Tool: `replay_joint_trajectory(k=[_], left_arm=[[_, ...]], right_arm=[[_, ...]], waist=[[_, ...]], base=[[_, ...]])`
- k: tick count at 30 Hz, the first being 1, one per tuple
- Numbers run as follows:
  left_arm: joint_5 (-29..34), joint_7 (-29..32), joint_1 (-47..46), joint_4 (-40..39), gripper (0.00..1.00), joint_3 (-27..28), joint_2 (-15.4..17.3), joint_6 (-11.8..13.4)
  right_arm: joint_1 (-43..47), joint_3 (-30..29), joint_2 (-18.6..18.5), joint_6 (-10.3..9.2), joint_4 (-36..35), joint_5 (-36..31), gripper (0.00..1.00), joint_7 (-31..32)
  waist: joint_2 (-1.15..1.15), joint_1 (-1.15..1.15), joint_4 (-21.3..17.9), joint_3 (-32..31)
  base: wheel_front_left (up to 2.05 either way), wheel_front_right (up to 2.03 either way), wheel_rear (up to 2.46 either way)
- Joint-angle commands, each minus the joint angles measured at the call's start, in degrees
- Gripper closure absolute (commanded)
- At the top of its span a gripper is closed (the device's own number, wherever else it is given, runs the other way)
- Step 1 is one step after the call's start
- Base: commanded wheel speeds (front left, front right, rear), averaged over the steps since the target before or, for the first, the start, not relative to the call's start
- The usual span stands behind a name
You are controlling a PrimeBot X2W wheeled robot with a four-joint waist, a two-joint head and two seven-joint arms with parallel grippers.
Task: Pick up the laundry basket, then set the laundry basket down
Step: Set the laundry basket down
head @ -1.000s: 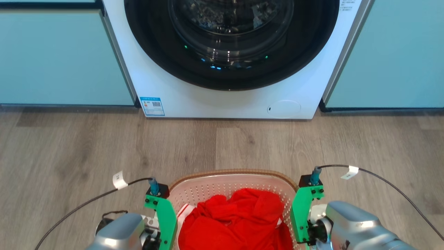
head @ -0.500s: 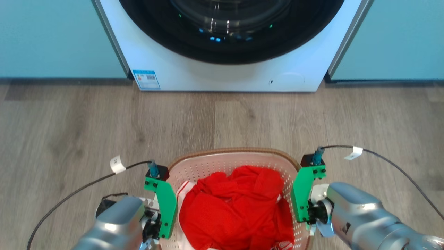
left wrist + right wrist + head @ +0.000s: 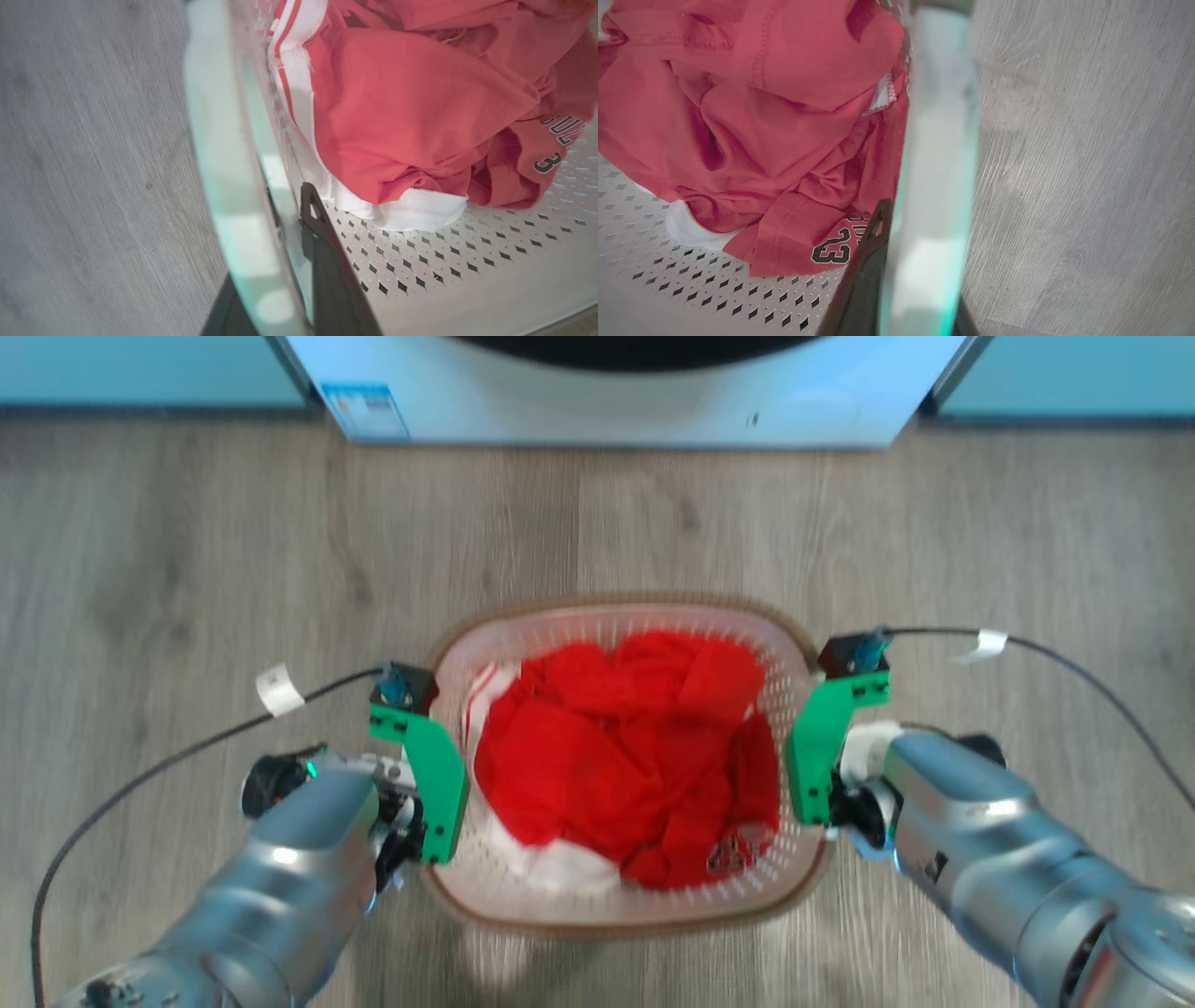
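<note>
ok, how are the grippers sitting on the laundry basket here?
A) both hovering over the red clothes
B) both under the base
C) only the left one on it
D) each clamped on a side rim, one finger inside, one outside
D: the laundry basket rim passes between the fingers of the left gripper and of the right gripper, one finger inside the perforated wall.

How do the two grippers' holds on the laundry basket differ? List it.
The left gripper straddles the laundry basket at its left wall; the right gripper at its right wall. The left's inner jaw lies by a white hem, the right's by a printed number. Both are shut on it.
</note>
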Motion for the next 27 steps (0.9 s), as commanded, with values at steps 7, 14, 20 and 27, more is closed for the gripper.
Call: replay_joint_trajectory(k=[7,14,20,27], left_arm=[[2.50,-7.03,-6.10,0.68,1.00,0.17,-1.28,0.29],[2.26,-10.55,-9.54,0.12,1.00,0.53,-1.36,0.62],[2.61,-12.51,-12.02,0.36,1.00,0.49,-1.37,0.99],[1.04,-12.34,-14.55,-0.48,1.00,1.03,-1.37,0.46]], right_arm=[[-4.80,-0.41,0.61,0.42,0.10,-1.32,1.00,-6.38],[-7.38,-0.54,0.87,0.42,1.32,-2.43,1.00,-10.95],[-9.16,-1.22,1.13,0.42,2.00,-2.11,1.00,-12.93],[-10.89,-1.18,1.11,0.42,2.97,-2.96,1.00,-14.34]], waist=[[0.00,-0.01,0.63,12.68],[0.00,-0.01,0.74,19.53],[0.00,-0.01,0.65,23.61],[0.00,-0.01,1.28,28.12]], base=[[0.00,0.00,0.00],[0.00,0.00,0.00],[0.00,0.00,0.00],[0.00,0.00,0.00]])
